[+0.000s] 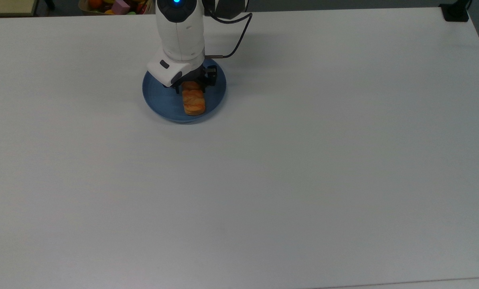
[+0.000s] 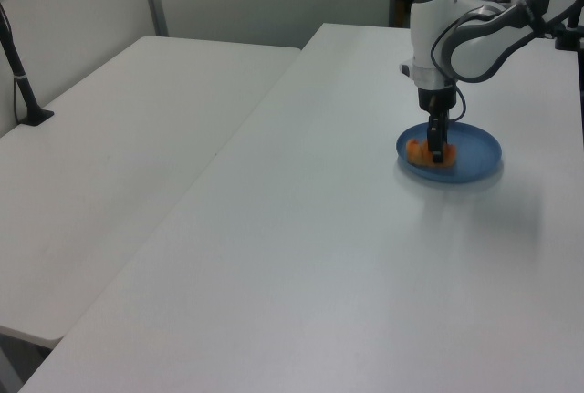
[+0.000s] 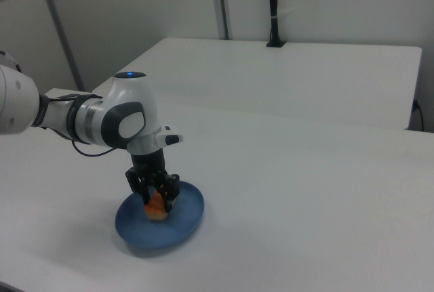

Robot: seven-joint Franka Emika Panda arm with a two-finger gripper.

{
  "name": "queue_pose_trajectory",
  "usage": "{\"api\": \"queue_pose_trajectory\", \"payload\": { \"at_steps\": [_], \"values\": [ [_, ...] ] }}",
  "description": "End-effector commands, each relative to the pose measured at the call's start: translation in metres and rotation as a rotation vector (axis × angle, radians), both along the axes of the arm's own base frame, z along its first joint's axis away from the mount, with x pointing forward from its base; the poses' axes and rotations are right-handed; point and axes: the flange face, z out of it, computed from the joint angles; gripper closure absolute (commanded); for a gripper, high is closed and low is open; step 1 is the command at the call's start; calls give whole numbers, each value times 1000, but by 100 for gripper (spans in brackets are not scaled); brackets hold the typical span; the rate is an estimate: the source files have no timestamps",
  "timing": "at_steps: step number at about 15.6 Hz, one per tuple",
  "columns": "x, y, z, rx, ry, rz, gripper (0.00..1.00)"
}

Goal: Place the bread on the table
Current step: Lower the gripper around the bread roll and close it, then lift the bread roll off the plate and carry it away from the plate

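Black fingers of the two-finger gripper [image 1: 191, 86] stand one on each side of the small oblong golden-orange loaf of bread [image 1: 193, 101], straddling its far end in the top view; whether they press its sides I cannot tell. That bread [image 3: 156, 206] lies on the round blue plate [image 1: 159, 98], towards the top view's right of the plate's middle, its long axis running towards the camera. In the right view the gripper [image 3: 154, 194] hangs straight down over the plate [image 3: 183, 227], fingers low around the loaf. Underneath spreads the large plain white tabletop [image 1: 303, 168]. Behind the gripper rises the white robot arm [image 1: 180, 28] with a black cable [image 1: 239, 34] looping off it.
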Motion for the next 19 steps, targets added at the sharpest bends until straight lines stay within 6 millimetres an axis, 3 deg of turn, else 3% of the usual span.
{"api": "queue_pose_trajectory", "payload": {
  "at_steps": [1,3,5,8,11,14,19],
  "values": [
    [-2,-3,8,1,-39,22,100],
    [-1,-3,19,5,-50,15,100],
    [-3,-3,43,13,-77,10,100],
    [-4,-13,96,22,-39,-11,100],
    [-7,-14,164,40,-19,-34,100],
    [-8,4,212,57,-11,-80,100],
    [-15,82,259,57,-56,-76,100]
  ]
}}
